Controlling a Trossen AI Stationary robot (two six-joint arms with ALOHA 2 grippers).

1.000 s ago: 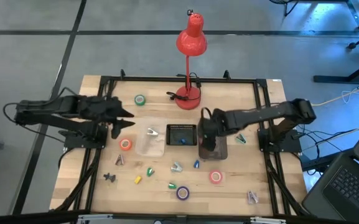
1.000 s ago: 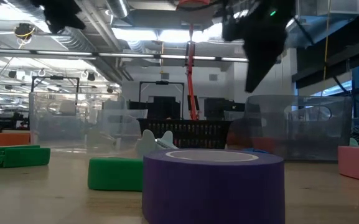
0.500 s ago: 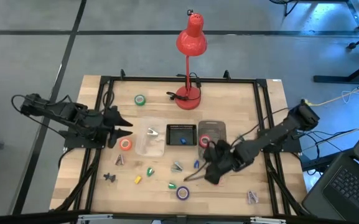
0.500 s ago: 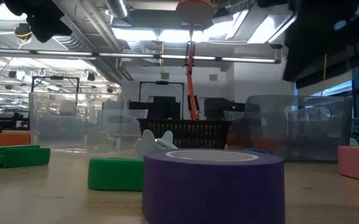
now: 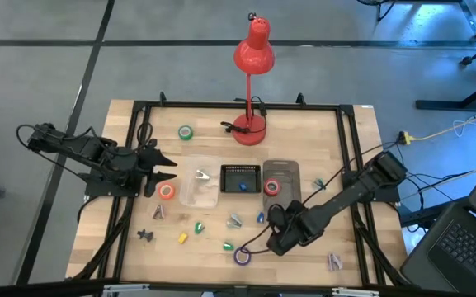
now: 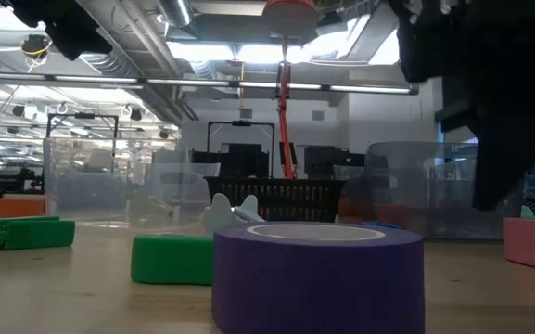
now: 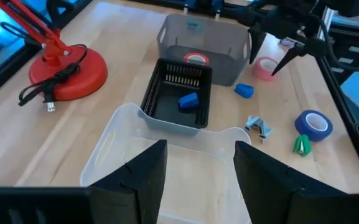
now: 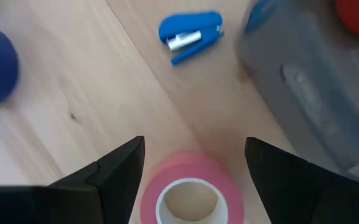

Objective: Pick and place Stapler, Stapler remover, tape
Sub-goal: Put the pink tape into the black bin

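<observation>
Nearest the front edge of the tabletop, a purple tape roll (image 5: 242, 256) is seen lying loose, with a small green block (image 5: 228, 245) just beside it; neither has been collected. Toward the front right corner a small clip-like item (image 5: 334, 261) is left out, too small to be identified.

Just behind the purple roll, the right gripper (image 8: 193, 163) is held over a pink tape roll (image 8: 190, 190), its 2 fingers spread wide to either side of the roll and not touching it. This pick is judged to be in hand, with the grasp not yet made. A small blue stapler (image 8: 190, 35) is left on the wood between that roll and the grey bin (image 5: 290, 173).

In the middle of the tabletop 3 containers stand in a row: a clear tub (image 7: 107, 149), a black basket (image 7: 156, 93) holding 1 blue piece (image 7: 188, 101), and the grey bin with 1 red tape roll (image 7: 195, 59) already inside. So 1 roll is judged placed.

Left of the clear tub an orange-red tape roll (image 5: 166, 192) is still loose, and the left gripper (image 5: 162, 167) waits beside it, jaws spread and empty.

Farthest back, a green tape roll (image 5: 186, 133) lies left of the red lamp (image 5: 250, 125); most of the sorting is judged undone
</observation>
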